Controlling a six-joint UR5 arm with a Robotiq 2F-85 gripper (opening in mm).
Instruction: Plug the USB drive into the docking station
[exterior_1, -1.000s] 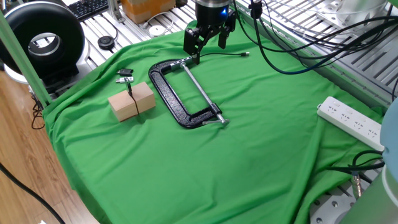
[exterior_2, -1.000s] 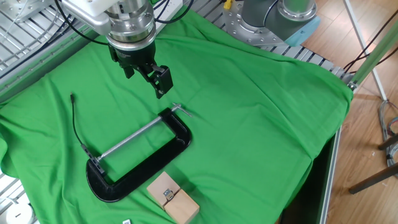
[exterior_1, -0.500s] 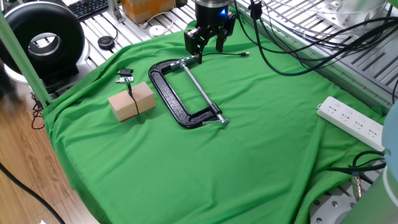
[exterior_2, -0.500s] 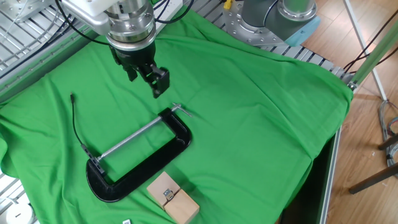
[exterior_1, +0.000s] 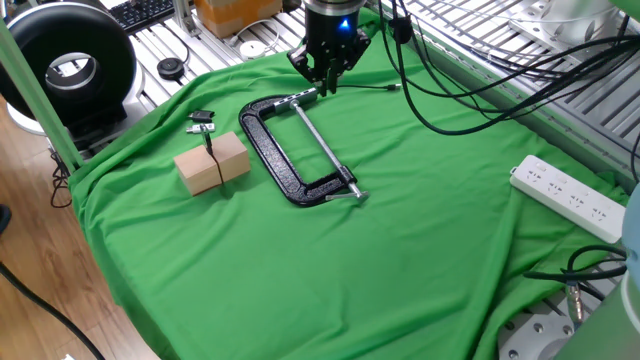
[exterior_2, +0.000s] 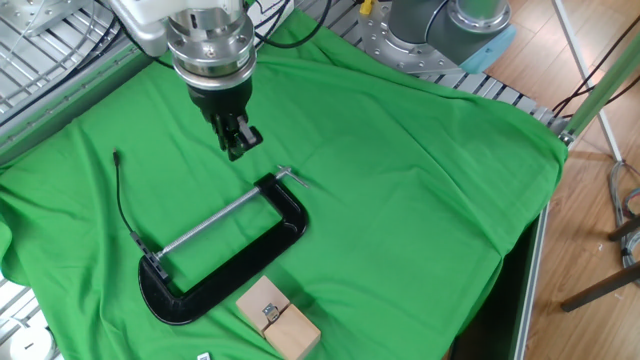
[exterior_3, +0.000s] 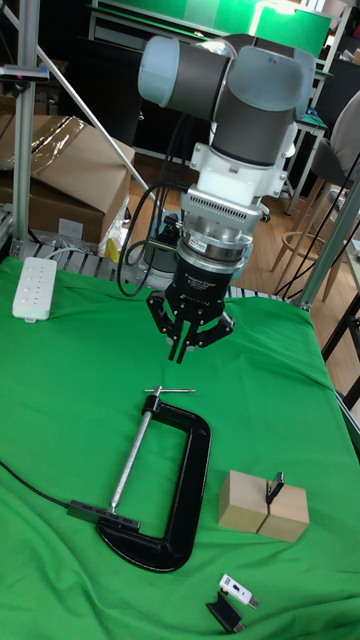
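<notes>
1 risk: gripper (exterior_3: 185, 350), jaws closed and empty, could snag the C-clamp (exterior_3: 160, 495) en route to the USB drive (exterior_3: 274, 489).

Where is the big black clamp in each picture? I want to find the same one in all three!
One fixed view: the big black metal C-clamp lies on the green cloth, left of centre, just right of the tan wooden block.
The other fixed view: it lies at lower left, above the block.
Tall fixed view: it lies at lower centre, left of the block.
Shared landmark: the wooden block with a slim dark stick standing in it sits beside the clamp.
</notes>
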